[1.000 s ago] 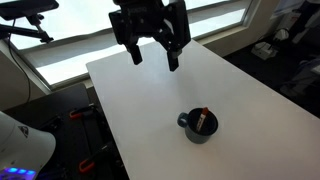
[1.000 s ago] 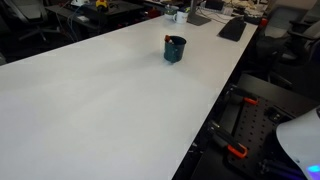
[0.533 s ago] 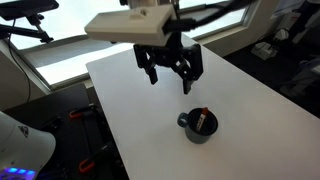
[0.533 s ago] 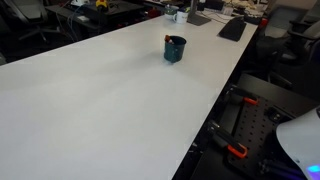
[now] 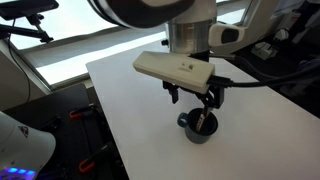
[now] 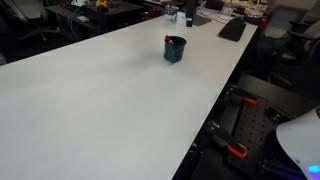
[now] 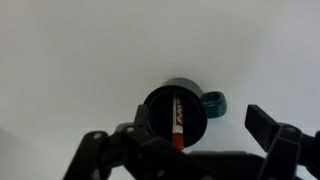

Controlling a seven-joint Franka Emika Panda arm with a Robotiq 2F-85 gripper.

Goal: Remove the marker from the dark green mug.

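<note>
- Hovering over the dark green mug [image 5: 197, 129] in an exterior view: gripper [image 5: 194, 99], pointing down, jaws spread wide, nothing between them.
- Fingers [image 5: 213, 100] hang well above the mug rim. The lower tip doesn't touch the rim.
- Marker [image 5: 204, 121] sits inside the mug, leaning on the inner wall. It's partly hidden by the near finger.
- Mug stands upright on the white table [image 5: 120, 100], toward the near end, w/ its handle on the side facing the table's long edge.
- Wrist view: looks straight down into the mug [image 7: 178, 112], dark inside, teal handle off to the right.
- Marker [image 7: 178, 120] lies across the opening: pale body w/ red lettering, red-orange end at the lower rim.
- Gripper [image 7: 172, 130] frames the mug. One dark finger [image 7: 262, 122] is well to the right of it and the other is low on the left, so the gap is wider than the mug. No contact w/ marker.
- Bare tabletop [image 7: 100, 50] fills the rest of the wrist view.
- Another exterior view: mug [image 6: 175, 49] is small at the far end of the long table [image 6: 100, 90], w/ a dark keyboard [image 6: 232, 28] beyond it. Marker's red-orange end shows at the rim there.
</note>
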